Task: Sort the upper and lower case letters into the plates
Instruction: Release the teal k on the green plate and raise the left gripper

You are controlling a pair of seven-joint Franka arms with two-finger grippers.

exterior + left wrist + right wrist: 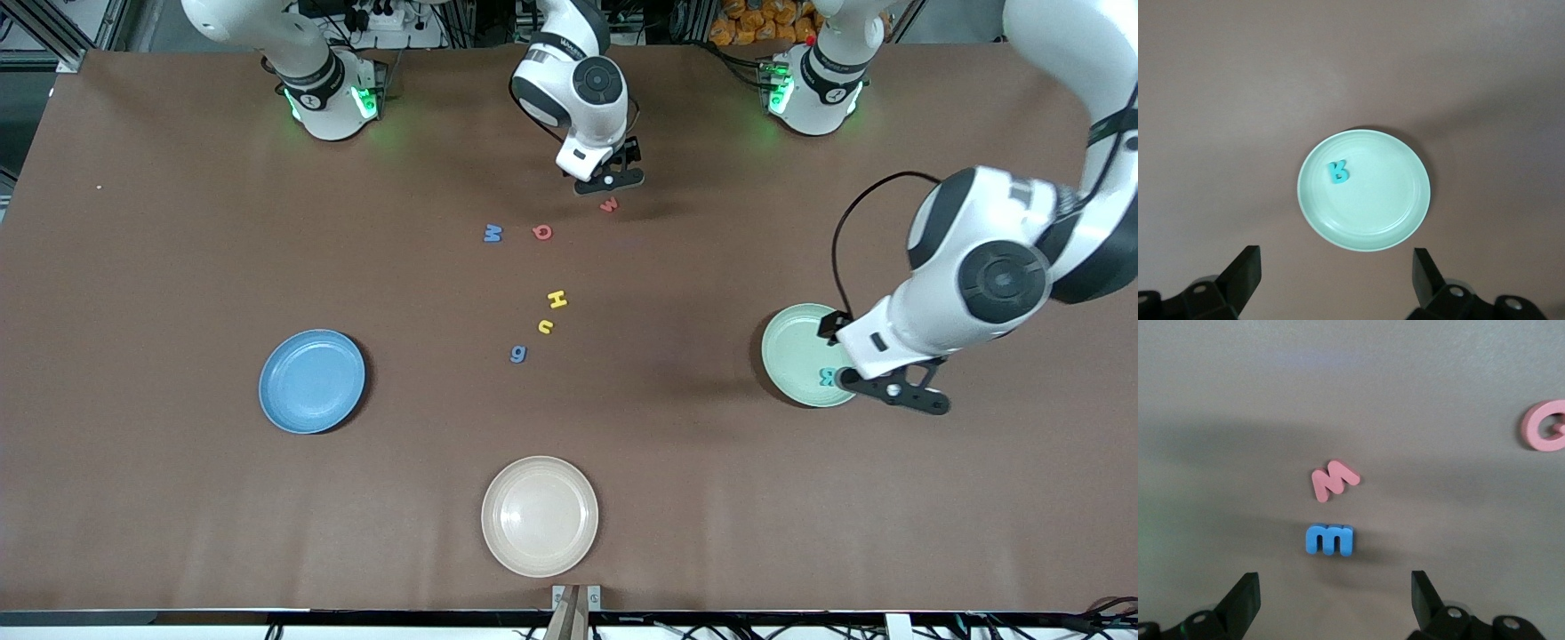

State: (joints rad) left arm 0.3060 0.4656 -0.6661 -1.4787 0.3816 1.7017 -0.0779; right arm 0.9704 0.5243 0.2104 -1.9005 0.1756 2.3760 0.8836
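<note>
Brown table point(178, 267), two white arms reaching in from their bases.

Plates:
- Mint green plate point(791, 347) sits under the left gripper point(889, 391), which hangs over the plate's rim. In the left wrist view the plate point(1391, 213) lies whole ahead of the fingertips.
- Blue plate point(311, 380) is well apart from both grippers, toward the right arm's end.
- Cream plate point(540, 516) is nearest the front camera, far from either gripper.

Grippers:
- Left gripper point(1335, 267): jaws spread wide, holding nothing.
- Right gripper point(609, 180): low over the table, released, nothing between its fingers point(1245, 597).

Letters:
- Teal letter point(827, 377) lies flat in the mint plate, just beside the left gripper.
- Blue m point(1329, 539) lies on the table just ahead of the right gripper's open jaws.
- Red m point(608, 204) lies just past it.
- Red G point(541, 232) and blue M point(492, 233) are near that gripper, off to one side.
- Yellow H point(556, 299), yellow u point(545, 326) and blue g point(517, 355) are strung out between the grippers and the cream plate.
</note>
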